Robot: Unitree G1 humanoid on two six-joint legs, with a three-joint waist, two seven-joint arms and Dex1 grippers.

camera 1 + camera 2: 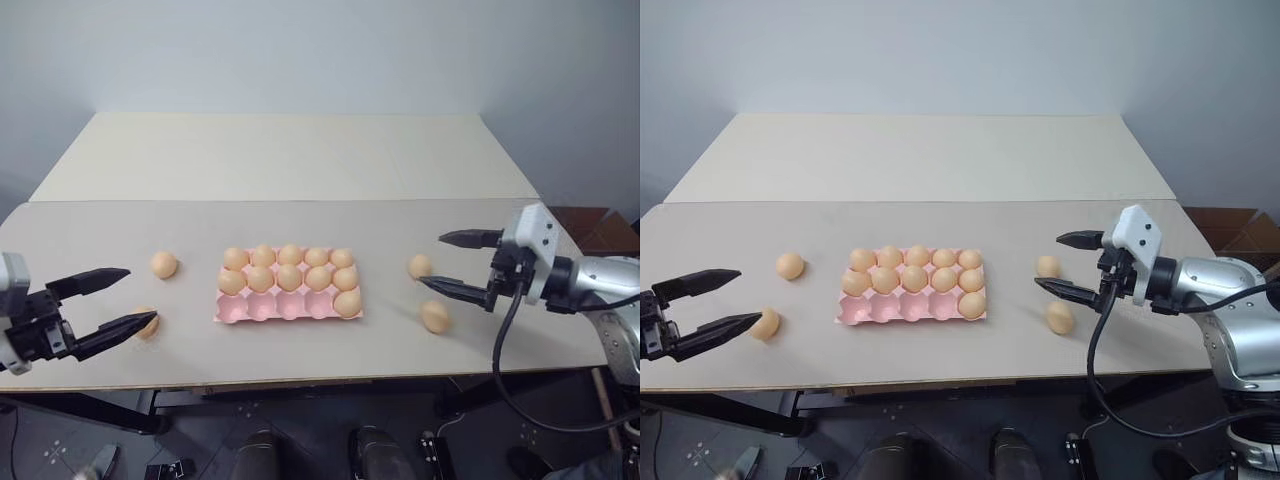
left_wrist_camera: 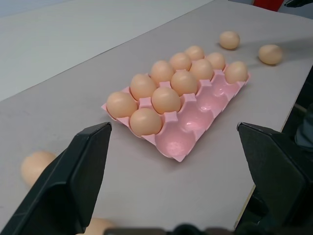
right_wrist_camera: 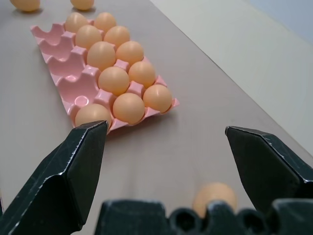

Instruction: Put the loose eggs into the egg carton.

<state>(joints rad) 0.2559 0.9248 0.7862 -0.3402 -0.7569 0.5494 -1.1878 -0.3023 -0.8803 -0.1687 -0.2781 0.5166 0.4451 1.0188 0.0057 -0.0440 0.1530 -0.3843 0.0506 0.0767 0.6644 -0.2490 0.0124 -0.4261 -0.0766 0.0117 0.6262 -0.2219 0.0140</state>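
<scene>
Though partly filled, pink egg carton (image 1: pixel 288 306)

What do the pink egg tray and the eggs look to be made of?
Pale pink moulded egg tray: probably thin plastic; its empty cups show a soft sheen. Pale orange-tan oval eggs, such as the loose one: smooth, uniform matte; real or imitation, cannot tell.

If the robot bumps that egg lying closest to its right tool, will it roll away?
Probably. The egg is smooth and oval and lies on a flat table with nothing beside it to stop it. It would likely wobble in a curve, not straight. The hard black fingers of the open right tool might let it slip.
</scene>
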